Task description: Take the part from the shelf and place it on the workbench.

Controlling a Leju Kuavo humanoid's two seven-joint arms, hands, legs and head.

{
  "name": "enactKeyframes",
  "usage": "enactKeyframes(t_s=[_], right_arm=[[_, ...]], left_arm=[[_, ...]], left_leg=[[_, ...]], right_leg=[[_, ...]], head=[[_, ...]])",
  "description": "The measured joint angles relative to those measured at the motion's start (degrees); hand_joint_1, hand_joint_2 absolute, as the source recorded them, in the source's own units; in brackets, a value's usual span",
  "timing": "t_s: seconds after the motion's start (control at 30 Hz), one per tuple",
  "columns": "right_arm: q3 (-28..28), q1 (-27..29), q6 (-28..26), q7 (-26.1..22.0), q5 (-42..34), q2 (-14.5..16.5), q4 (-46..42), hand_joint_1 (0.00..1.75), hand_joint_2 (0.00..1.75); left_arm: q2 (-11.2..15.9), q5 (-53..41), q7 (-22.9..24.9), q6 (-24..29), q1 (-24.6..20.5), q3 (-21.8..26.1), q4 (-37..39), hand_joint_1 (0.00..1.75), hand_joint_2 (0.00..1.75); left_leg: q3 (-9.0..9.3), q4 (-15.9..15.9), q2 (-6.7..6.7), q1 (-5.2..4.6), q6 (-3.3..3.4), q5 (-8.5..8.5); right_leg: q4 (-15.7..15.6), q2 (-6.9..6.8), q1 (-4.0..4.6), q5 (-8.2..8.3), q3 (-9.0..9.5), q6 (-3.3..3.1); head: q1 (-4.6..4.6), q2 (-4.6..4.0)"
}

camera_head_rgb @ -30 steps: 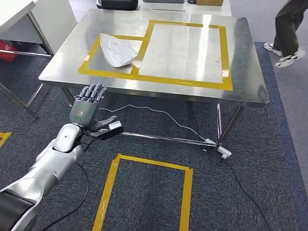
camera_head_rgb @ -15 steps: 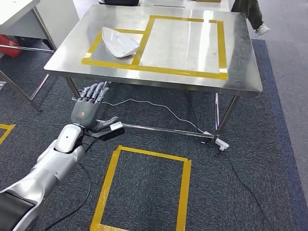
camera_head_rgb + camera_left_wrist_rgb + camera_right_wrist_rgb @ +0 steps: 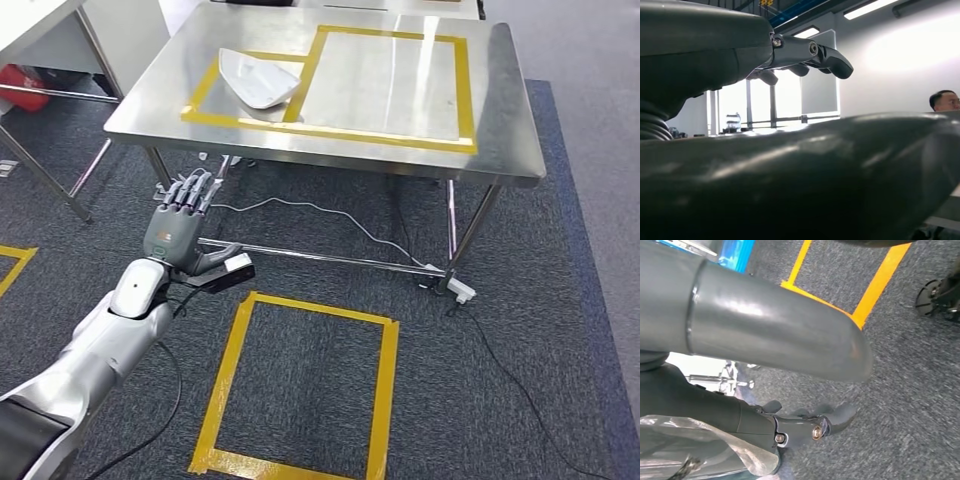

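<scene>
**White part on the workbench, left hand empty in front of the table**

A white, shallow, moulded plastic part (image 3: 256,78) lies on the bare steel top of the stainless-steel workbench (image 3: 498,110), inside the smaller yellow-taped rectangle (image 3: 198,92) at the bench's left end, just beside the larger taped rectangle (image 3: 466,90). Judged from how things lie, the placing itself looks done: the part rests flat on the bench and nothing touches it. What may be left is only for the arms to settle. No shelf can be seen in these views.

The part is roughly a rounded wedge. Its long axis runs across the bench, from the far left toward the near right in the head view. The broader, squarer end sits at the left and the narrower end points right, toward the tape strip shared by the two rectangles, which it reaches or slightly overlaps.

The robot's silver left arm reaches forward, and its dark grey left hand (image 3: 180,226) hangs below the bench edge and well apart from the part, fingers extended and slightly spread, thumb out to the side, holding nothing. In the right wrist view, the right hand (image 3: 802,427) is over dark carpet (image 3: 911,390) with yellow floor tape (image 3: 881,282); its fingers look loosely curled, but whether it holds anything cannot be told.
</scene>
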Motion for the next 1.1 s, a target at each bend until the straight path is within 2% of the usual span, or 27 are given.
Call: enactKeyframes(t_s=[0.03,0.1,0.13,0.17,0.2,0.27,0.3,0.33,0.37,0.43,0.47,0.5,0.53,0.6,0.67,0.73,0.8,0.83,0.87,0.9,0.93,1.0,1.03,1.1], right_arm=[[0.0,0.0,0.0,0.0,0.0,0.0,0.0,0.00,0.00],[0.0,0.0,0.0,0.0,0.0,0.0,0.0,0.00,0.00],[0.0,0.0,0.0,0.0,0.0,0.0,0.0,0.00,0.00],[0.0,0.0,0.0,0.0,0.0,0.1,0.0,0.00,0.00],[0.0,0.0,0.0,0.0,0.0,0.1,0.0,0.00,0.00],[0.0,0.1,0.0,0.0,0.0,0.0,0.0,0.00,0.00],[0.0,0.1,0.0,0.0,0.0,0.0,0.0,0.00,0.00],[0.0,0.1,0.0,0.0,0.0,0.0,0.0,0.00,0.00],[0.0,0.1,0.0,0.0,0.0,0.0,0.0,0.00,0.00],[0.0,0.1,0.0,0.0,0.0,0.0,0.0,0.00,0.00],[0.0,0.0,0.0,0.0,0.0,0.0,0.0,0.00,0.00],[0.0,0.0,0.0,0.0,0.0,0.0,0.0,0.00,0.00],[0.0,-0.1,0.0,0.0,0.0,0.0,0.0,0.00,0.00],[-0.1,0.0,0.0,-0.1,-0.5,0.0,0.0,0.00,0.00],[-0.8,0.1,0.3,-0.6,-2.1,-0.1,0.0,0.00,0.00],[-1.9,0.2,0.7,-1.2,-3.6,-0.3,0.0,0.00,0.00],[-2.6,0.5,0.9,-1.6,-4.1,-0.4,0.0,0.00,0.00],[-2.8,0.6,0.9,-1.7,-4.2,-0.5,0.0,0.00,0.00],[-2.9,0.7,0.8,-1.8,-4.3,-0.6,0.0,0.00,0.00],[-3.0,0.8,0.8,-2.0,-4.3,-0.7,0.0,0.00,0.00],[-3.2,0.8,0.8,-2.2,-4.5,-0.8,0.0,0.00,0.00],[-3.5,0.7,0.7,-2.5,-5.2,-0.8,0.0,0.00,0.00],[-3.9,0.7,0.4,-2.9,-5.9,-0.8,0.0,0.00,0.00],[-5.1,0.6,-0.7,-3.8,-7.9,-0.8,0.0,0.00,0.00]], left_arm=[[0.0,0.0,0.0,0.0,0.0,0.0,0.0,0.00,0.00],[0.0,0.0,0.0,0.0,0.0,0.0,0.0,0.00,0.00],[0.0,0.0,0.0,0.0,0.0,0.0,0.0,0.00,0.00],[0.0,0.0,0.0,0.0,0.0,0.0,0.0,0.00,0.00],[0.1,0.0,0.0,0.0,0.0,0.0,0.0,0.00,0.00],[0.2,0.0,0.0,0.0,0.1,0.0,0.0,0.00,0.00],[0.2,0.0,0.0,0.0,0.2,0.0,0.0,0.00,0.00],[0.2,0.0,0.0,0.0,0.3,0.0,0.0,0.00,0.00],[0.2,0.0,0.0,0.0,0.3,0.0,0.0,0.00,0.00],[0.2,0.0,0.0,0.0,0.3,0.0,0.0,0.00,0.00],[0.2,0.0,0.0,0.0,0.2,0.0,0.0,0.00,0.00],[0.2,0.0,0.0,0.0,0.1,0.0,0.0,0.00,0.00],[0.2,0.1,0.0,0.0,0.1,0.0,0.0,0.00,0.00],[0.2,1.8,-0.4,-1.5,0.4,0.3,0.0,0.00,0.00],[0.0,9.2,-2.5,-5.6,2.9,2.8,-0.3,0.00,0.00],[-0.5,19.4,-6.1,-8.4,7.8,7.1,-0.5,0.00,0.00],[-0.6,24.1,-8.6,-7.9,11.6,10.1,-0.4,0.00,0.00],[-0.6,24.4,-9.0,-7.4,12.5,10.8,-0.4,0.00,0.00],[-0.6,23.8,-8.9,-6.9,13.0,11.3,-0.4,0.00,0.00],[-0.5,23.1,-8.5,-6.6,13.5,11.7,-0.7,0.00,0.00],[-0.4,22.3,-7.9,-6.4,14.0,12.2,-1.0,0.00,0.00],[0.0,21.3,-6.7,-6.6,15.0,13.1,-2.0,0.00,0.00],[0.2,21.3,-6.2,-7.2,15.3,13.5,-2.4,0.00,0.00],[0.4,21.7,-5.1,-8.7,16.1,14.3,-3.2,0.00,0.00]], left_leg=[[-0.24,0.1,0.00,-0.05,-0.28,0.25],[-0.52,0.4,-0.05,-0.02,-0.84,0.55],[-0.79,0.9,-0.10,0.02,-1.16,0.02],[-1.33,2.3,-0.15,0.09,-1.51,-1.20],[-2.31,4.9,-0.19,0.22,-1.86,-3.14],[-4.96,12.6,-0.21,0.59,-2.45,-7.44],[-5.89,15.7,-0.21,0.77,-2.63,-8.68],[-6.04,17.1,-0.21,0.91,-2.73,-8.89],[-5.04,16.1,-0.20,1.03,-2.75,-7.92],[-0.77,8.9,-0.19,1.16,-2.59,-4.65],[1.45,5.1,-0.20,1.10,-2.44,-3.58],[2.86,2.4,-0.23,0.98,-2.26,-3.15],[3.49,1.0,-0.26,0.85,-2.09,-3.22],[3.38,0.3,-0.30,0.67,-1.62,-3.23],[3.44,-0.3,-0.14,0.71,-0.94,-2.89],[3.46,-0.7,0.40,0.64,-0.12,-2.54],[2.90,-0.7,0.73,0.39,0.52,-2.28],[2.60,-0.6,0.58,0.30,0.68,-2.14],[2.42,-0.6,0.32,0.23,0.79,-2.04],[2.36,-0.5,0.07,0.18,0.82,-1.99],[2.36,-0.4,-0.10,0.15,0.77,-1.99],[2.16,-0.2,-0.18,-0.03,0.48,-2.01],[1.99,0.0,-0.21,-0.10,0.23,-1.94],[1.72,0.1,-0.27,-0.18,-0.36,-1.64]], right_leg=[[-0.8,0.05,0.08,-0.12,0.39,-0.19],[-0.9,0.02,0.02,0.37,0.01,-0.74],[-1.1,-0.05,-0.07,0.60,-0.09,-1.14],[-1.2,-0.11,-0.19,0.88,-0.24,-1.61],[-1.3,-0.17,-0.30,1.15,-0.43,-2.06],[-1.3,-0.19,-0.25,1.56,-1.03,-2.48],[-1.2,-0.20,-0.22,1.76,-1.35,-2.51],[-1.2,-0.21,-0.20,1.94,-1.65,-2.46],[-1.1,-0.21,-0.20,2.10,-1.91,-2.38],[-0.9,-0.22,-0.21,2.29,-2.22,-2.18],[-0.8,-0.23,-0.16,2.39,-2.40,-2.00],[-0.8,-0.22,-0.14,2.55,-2.60,-1.72],[-0.8,-0.22,-0.12,2.75,-2.82,-1.39],[-0.8,-0.21,-0.16,3.13,-3.14,-0.68],[0.0,-0.19,-0.28,2.16,-3.80,-0.22],[4.8,-0.14,-0.32,-1.24,-5.97,0.01],[12.5,-0.14,-0.29,-4.82,-9.21,0.13],[15.1,-0.13,-0.28,-5.40,-10.23,0.15],[15.6,-0.12,-0.24,-4.80,-10.22,0.09],[13.8,-0.11,-0.20,-3.22,-9.12,-0.07],[10.1,-0.10,-0.14,-1.15,-7.08,-0.30],[2.8,-0.05,0.06,1.23,-2.78,-0.71],[0.6,-0.03,0.16,1.47,-1.58,-0.86],[-0.5,0.03,0.20,1.23,-1.25,-1.15]], head=[[0.01,0.01],[0.04,0.01],[-0.03,0.02],[-0.11,0.01],[-0.19,0.01],[-0.31,0.01],[-0.31,0.01],[-0.31,0.00],[-0.31,0.00],[-0.31,0.00],[-0.29,0.00],[-0.29,0.01],[-0.28,0.02],[-0.23,0.02],[-0.16,0.01],[-0.13,0.00],[-0.11,0.00],[-0.10,0.00],[-0.08,0.01],[-0.06,0.01],[-0.06,0.01],[-0.11,0.01],[-0.10,0.02],[-0.14,0.02]])
